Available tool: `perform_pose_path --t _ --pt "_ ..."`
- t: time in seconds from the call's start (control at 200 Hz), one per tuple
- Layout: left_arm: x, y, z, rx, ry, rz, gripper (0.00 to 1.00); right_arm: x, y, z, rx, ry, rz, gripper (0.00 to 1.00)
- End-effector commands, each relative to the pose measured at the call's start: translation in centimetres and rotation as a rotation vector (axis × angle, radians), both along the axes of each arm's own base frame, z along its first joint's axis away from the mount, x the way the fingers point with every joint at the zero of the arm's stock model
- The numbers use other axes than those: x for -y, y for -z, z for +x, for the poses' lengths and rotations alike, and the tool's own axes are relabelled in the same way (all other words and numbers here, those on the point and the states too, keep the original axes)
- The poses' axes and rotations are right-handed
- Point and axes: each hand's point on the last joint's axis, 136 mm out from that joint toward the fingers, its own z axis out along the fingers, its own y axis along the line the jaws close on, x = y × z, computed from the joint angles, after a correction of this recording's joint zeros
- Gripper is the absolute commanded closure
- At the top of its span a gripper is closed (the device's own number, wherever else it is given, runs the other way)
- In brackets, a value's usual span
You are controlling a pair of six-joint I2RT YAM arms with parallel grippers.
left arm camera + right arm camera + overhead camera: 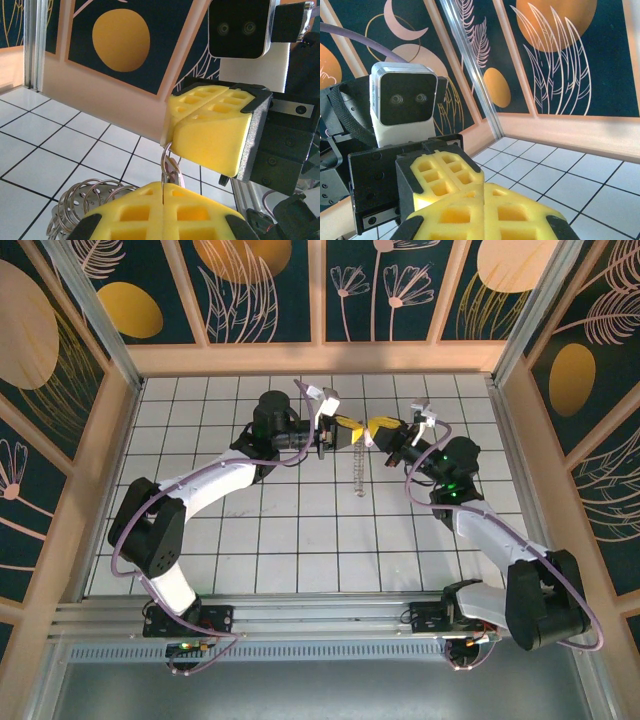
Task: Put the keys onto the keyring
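Note:
My left gripper (pixel 345 426) and right gripper (pixel 378 427) meet tip to tip above the middle of the tiled floor. The keyring (pixel 357 472) hangs from that spot as a pale coiled strand. In the left wrist view the left gripper (pixel 164 186) is shut on a metal loop of the keyring (pixel 165 160), and its coils (pixel 82 197) bunch at lower left. The small mauve-pink key (pixel 176 172) sits against that loop. The loop's top runs up to the lower corner of the shut right gripper (pixel 173 121); a pinch there is hidden. Both sets of yellow pads (pixel 440 175) touch.
White tiled floor (pixel 250 530) lies inside wooden walls (pixel 320 358) with dark patterned panels. A metal rail (pixel 320 608) runs along the near edge by the arm bases. Lilac cables loop beside both arms.

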Motion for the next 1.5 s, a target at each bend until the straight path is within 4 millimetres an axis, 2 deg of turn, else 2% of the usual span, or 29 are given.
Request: perform_pose_path --t 0.0,0.325,0.731,0.956,1.221,1.497 --pt "-0.2 -4.8 -1.1 0.120 0.020 -0.077 1.00 -0.5 0.0 -0.4 0.016 -0.038 0.005 1.00" --pt "-0.1 -5.0 -1.0 0.127 0.010 -0.079 1.00 -1.0 0.5 -0.5 0.001 -0.059 -0.005 1.00" --pt "-0.1 -4.7 -0.9 0.124 0.009 -0.077 1.00 0.5 -0.4 -1.3 0.025 0.022 0.017 1.00" --pt "0.0 -5.1 -1.1 0.130 0.017 -0.085 1.00 0.6 0.0 -1.2 0.011 0.032 0.013 1.00" --pt "-0.2 -5.7 -1.2 0.143 0.010 -0.105 1.00 2.1 1.3 -0.4 -0.033 0.078 0.032 1.00" --pt "-0.4 -6.0 -1.1 0.151 -0.005 -0.124 1.00 1.9 1.3 -1.0 -0.038 0.043 0.036 1.00"
